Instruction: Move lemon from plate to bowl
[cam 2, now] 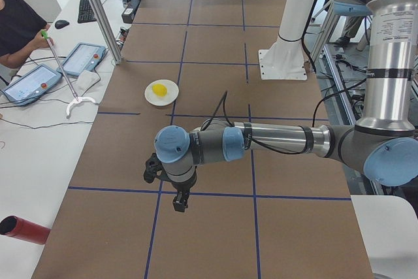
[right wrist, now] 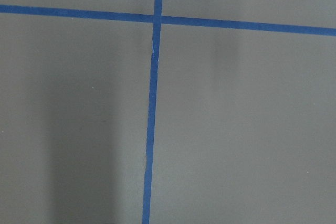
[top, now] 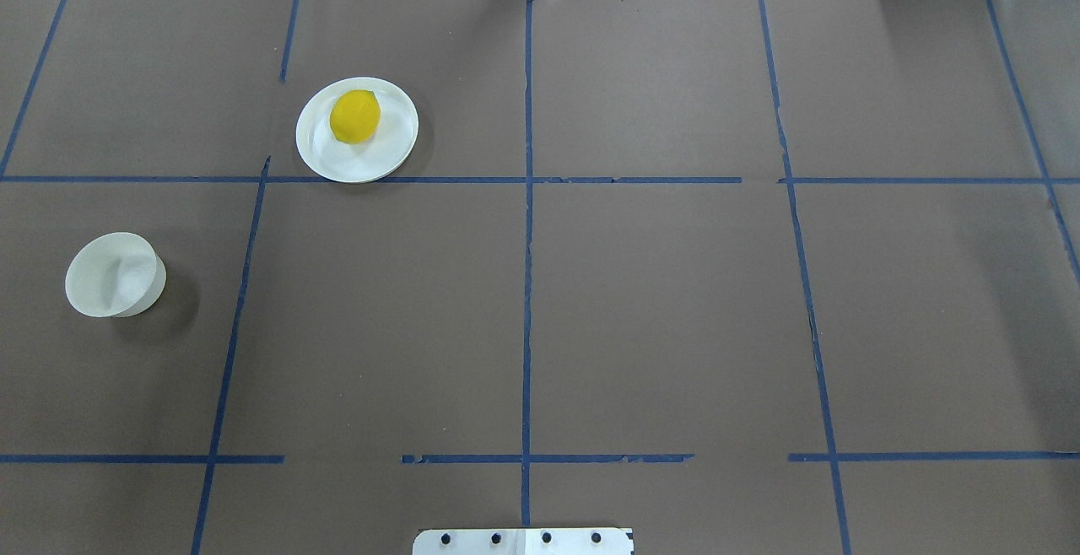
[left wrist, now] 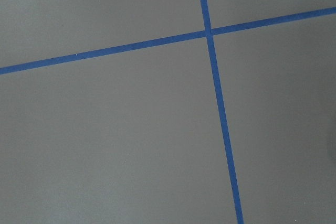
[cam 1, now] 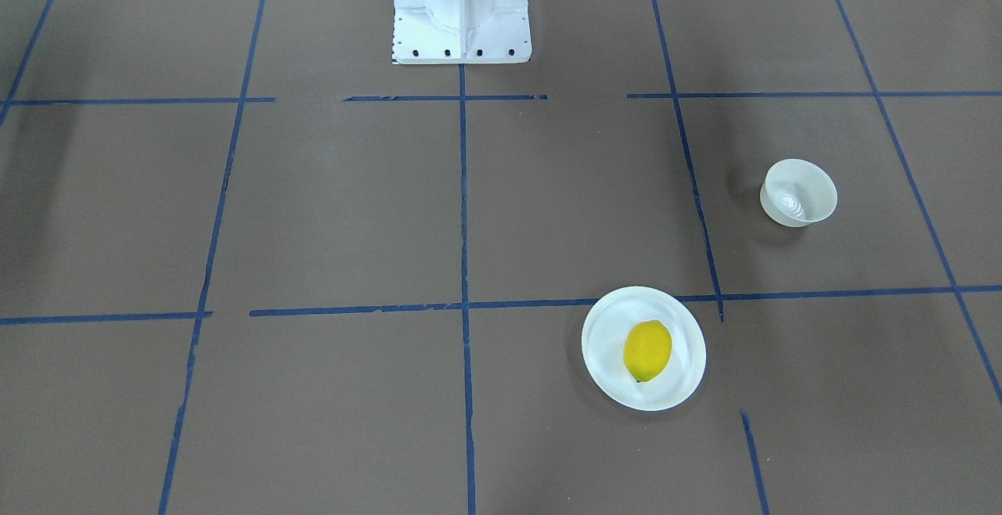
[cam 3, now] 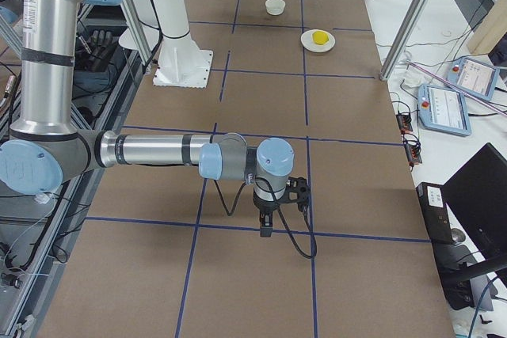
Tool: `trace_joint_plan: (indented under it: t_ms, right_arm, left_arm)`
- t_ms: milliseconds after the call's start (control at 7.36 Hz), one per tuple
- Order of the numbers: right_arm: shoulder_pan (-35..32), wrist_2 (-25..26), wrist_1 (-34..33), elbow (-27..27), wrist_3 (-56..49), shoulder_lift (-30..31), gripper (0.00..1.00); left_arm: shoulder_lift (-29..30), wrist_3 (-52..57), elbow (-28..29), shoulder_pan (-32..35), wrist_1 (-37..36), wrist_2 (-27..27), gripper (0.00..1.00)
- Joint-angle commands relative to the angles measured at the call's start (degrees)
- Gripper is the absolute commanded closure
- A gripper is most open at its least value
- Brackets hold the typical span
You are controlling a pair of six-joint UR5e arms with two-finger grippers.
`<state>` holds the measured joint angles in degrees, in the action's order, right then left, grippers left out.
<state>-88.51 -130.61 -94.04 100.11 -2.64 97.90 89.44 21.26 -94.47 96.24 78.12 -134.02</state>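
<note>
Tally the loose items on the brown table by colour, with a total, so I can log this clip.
White: 2, the plate and the bowl
Yellow: 1, the lemon, lying on the plate
Total: 3

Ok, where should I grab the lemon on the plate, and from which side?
Probably across its narrow middle, from straight above. The lemon lies on its side on the plate, long axis pointing roughly away from the robot; the shallow rim leaves both flanks open.
</note>
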Motion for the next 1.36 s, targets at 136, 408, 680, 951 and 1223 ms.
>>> trace_joint_plan:
  t_ms: [136, 408, 680, 951, 1223]
  right_arm:
    - [0.00, 0.00, 0.00, 0.00, 0.00, 0.01, 0.00]
    - [0.00, 0.00, 0.00, 0.00, 0.00, 0.01, 0.00]
    - [0.00, 0.00, 0.00, 0.00, 0.00, 0.01, 0.00]
    - [0.00, 0.00, 0.00, 0.00, 0.00, 0.01, 0.00]
    - [0.00, 0.00, 0.00, 0.00, 0.00, 0.01, 0.00]
  left_arm:
    - [0.12, 2.12, -1.50, -0.18, 1.25, 3.32, 0.00]
    - [-0.15, 2.03, -4.75, -1.39, 1.86, 3.67, 0.00]
    - [1.25, 1.42, -2.73, -4.12, 1.77, 3.67, 0.00]
    - [4.78, -12.47, -4.12, -9.90, 2.29, 3.59, 0.00]
    - [5.13, -16.68, -5.37, -10.98, 5.63, 2.97, 0.00]
